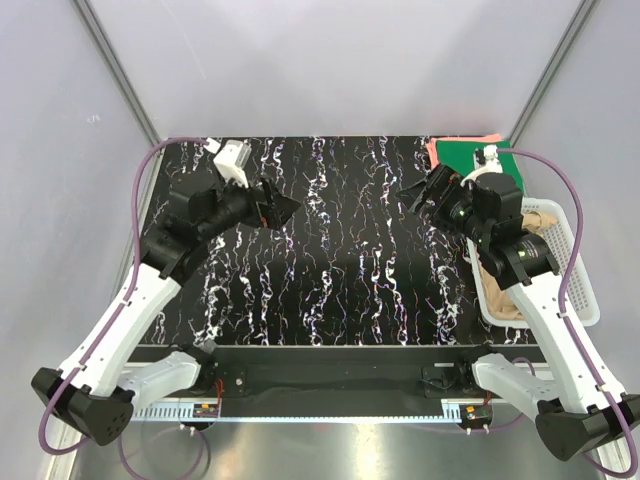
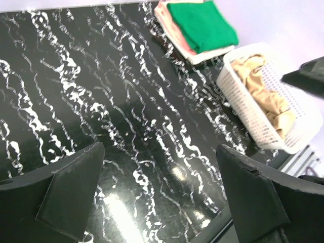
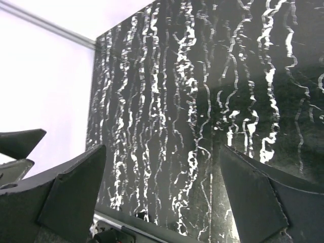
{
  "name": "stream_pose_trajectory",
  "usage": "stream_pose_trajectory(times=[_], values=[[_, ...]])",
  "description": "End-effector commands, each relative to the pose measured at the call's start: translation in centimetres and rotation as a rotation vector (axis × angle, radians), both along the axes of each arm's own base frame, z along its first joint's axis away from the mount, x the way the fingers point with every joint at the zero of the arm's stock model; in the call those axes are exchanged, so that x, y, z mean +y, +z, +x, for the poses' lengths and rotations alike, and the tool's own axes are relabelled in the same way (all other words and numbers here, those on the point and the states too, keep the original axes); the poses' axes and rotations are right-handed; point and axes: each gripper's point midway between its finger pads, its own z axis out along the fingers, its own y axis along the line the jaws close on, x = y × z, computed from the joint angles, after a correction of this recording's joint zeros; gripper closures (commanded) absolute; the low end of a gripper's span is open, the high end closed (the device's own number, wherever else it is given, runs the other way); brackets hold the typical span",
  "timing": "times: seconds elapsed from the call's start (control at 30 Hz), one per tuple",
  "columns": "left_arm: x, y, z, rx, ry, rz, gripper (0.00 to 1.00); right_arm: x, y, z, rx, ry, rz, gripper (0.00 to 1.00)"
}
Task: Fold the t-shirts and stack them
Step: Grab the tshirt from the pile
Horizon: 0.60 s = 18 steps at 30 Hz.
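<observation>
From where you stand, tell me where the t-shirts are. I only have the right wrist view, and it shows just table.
Observer: A folded stack sits at the far right corner of the table, with the green t-shirt on top and the edge of a coral-pink t-shirt showing under it.
Operator: Now tell me what is left to fold.
Observer: A tan t-shirt lies crumpled in the white mesh basket at the table's right edge, nearer to the arms than the stack.
Operator: Report the left tool.
Observer: The left tool hangs open above the table's left half, holding nothing.
</observation>
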Motion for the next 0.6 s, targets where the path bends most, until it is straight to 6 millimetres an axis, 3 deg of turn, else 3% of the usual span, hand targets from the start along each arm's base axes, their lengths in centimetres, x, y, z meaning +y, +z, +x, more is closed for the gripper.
stream_pose_trajectory(times=[0.0, 0.2, 0.27, 0.33, 0.37, 0.43, 0.5, 0.57], values=[[0.6, -0.1, 0.4, -0.057, 0.018, 0.036, 0.01, -1.3, -0.3, 0.2, -0.009, -0.055, -0.045, 0.0], [1.6, -3.2, 1.4, -0.032, 0.068, 0.114, 0.01, -7.1, -2.0, 0.9, 0.076, -0.355, -0.206, 0.0], [1.3, -3.9, 1.4, -0.014, 0.052, 0.121, 0.01, -11.2, -2.6, 2.1, 0.15, -0.563, -0.288, 0.02], [1.1, -4.4, 1.5, -0.007, 0.047, 0.119, 0.01, -14.5, -4.5, 1.7, 0.276, -0.662, -0.375, 0.02], [1.0, -4.6, 1.5, 0.001, 0.042, 0.117, 0.01, -17.1, -5.7, 2.2, 0.344, -0.739, -0.385, 0.02], [0.7, -4.9, 1.6, 0.014, 0.028, 0.115, 0.01, -19.6, -7.3, 2.3, 0.402, -0.804, -0.364, 0.02], [0.3, -5.0, 1.4, 0.021, 0.011, 0.109, 0.01, -23.2, -9.8, 2.2, 0.485, -0.904, -0.354, 0.02], [0.3, -5.1, 1.4, 0.025, 0.006, 0.11, 0.01, -25.2, -12.8, 2.3, 0.575, -0.954, -0.351, 0.03]])
